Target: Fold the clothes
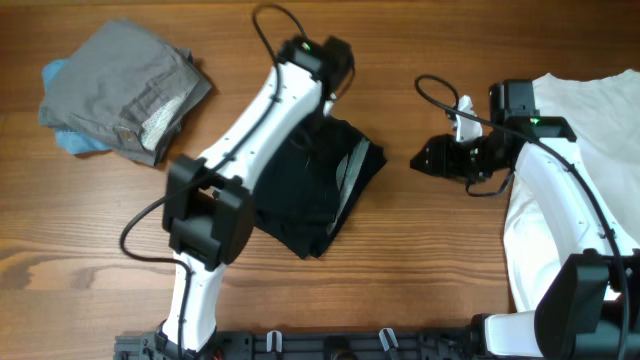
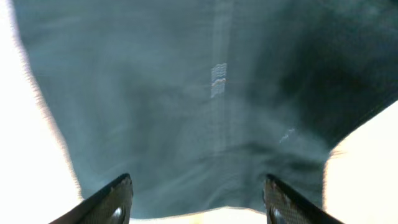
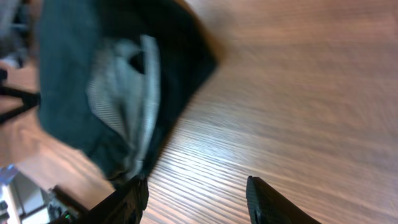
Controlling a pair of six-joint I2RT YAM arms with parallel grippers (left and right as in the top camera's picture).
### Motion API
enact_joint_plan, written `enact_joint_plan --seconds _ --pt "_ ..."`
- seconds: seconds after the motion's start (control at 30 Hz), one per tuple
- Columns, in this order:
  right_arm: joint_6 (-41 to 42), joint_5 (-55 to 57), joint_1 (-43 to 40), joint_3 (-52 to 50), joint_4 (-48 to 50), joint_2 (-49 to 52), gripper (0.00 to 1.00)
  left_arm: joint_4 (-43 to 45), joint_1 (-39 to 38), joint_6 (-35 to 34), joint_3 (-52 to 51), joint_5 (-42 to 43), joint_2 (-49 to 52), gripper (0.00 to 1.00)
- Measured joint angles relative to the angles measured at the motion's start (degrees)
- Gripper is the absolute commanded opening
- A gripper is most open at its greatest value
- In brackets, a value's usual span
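Shorts of black cloth (image 1: 315, 195) lie crumpled at the middle of the surface (image 1: 420, 280) in the overhead view, grey folded shorts (image 1: 125, 85) in the far left corner, white shirt (image 1: 590, 150) at the right edge. Left wrist view: left gripper (image 2: 198, 180) stands apart above the black cloth. Right wrist view: right gripper (image 3: 196, 182) stands apart over bare wood, near the pale waistband (image 3: 124, 93).

Left arm (image 1: 265, 110) covers part of the black shorts (image 1: 310, 200); white shirt (image 1: 610, 100) cut off.
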Motion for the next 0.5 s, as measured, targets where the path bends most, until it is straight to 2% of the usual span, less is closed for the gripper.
enact_joint_plan --seconds 0.03,0.13,0.17,0.2,0.23,0.3,0.33,0.4,0.43,0.5 --pt "-0.7 -1.5 0.3 1.2 0.4 0.0 0.52 -2.7 1.3 -0.2 4.4 -1.7 0.0 0.64" --pt "-1.6 -4.7 4.2 4.3 2.3 0.0 0.49 -3.9 6.1 -0.4 10.8 -3.2 -2.5 0.29" --pt "-1.8 -5.0 6.9 4.5 3.1 0.0 0.49 -3.7 8.1 -0.6 11.5 -2.4 -3.5 0.05" --pt "-1.9 -4.5 15.0 4.5 5.9 0.3 0.49 -3.6 11.8 -0.5 12.2 1.2 -4.7 0.04" --pt "-1.7 -3.9 17.6 4.5 8.1 0.6 0.49 -3.4 15.5 -0.7 12.2 4.2 -5.1 0.04" --pt "1.0 -2.8 24.9 4.8 15.7 3.1 0.39 -1.5 22.1 -0.4 9.1 14.6 -5.1 0.04" --pt "3.1 -2.6 26.6 4.8 17.9 4.2 0.31 -0.5 23.8 -0.2 7.6 17.0 -4.9 0.04" --pt "8.8 -2.0 29.2 5.1 21.2 9.0 0.09 3.2 28.9 0.9 0.6 23.7 -4.9 0.04" --pt "11.6 -1.6 29.3 5.1 21.3 10.8 0.04 4.0 29.7 1.2 -1.6 25.1 -4.7 0.04" --pt "18.1 -0.5 28.5 5.1 21.1 17.1 0.04 7.0 30.2 2.4 -8.9 28.6 -4.7 0.06"
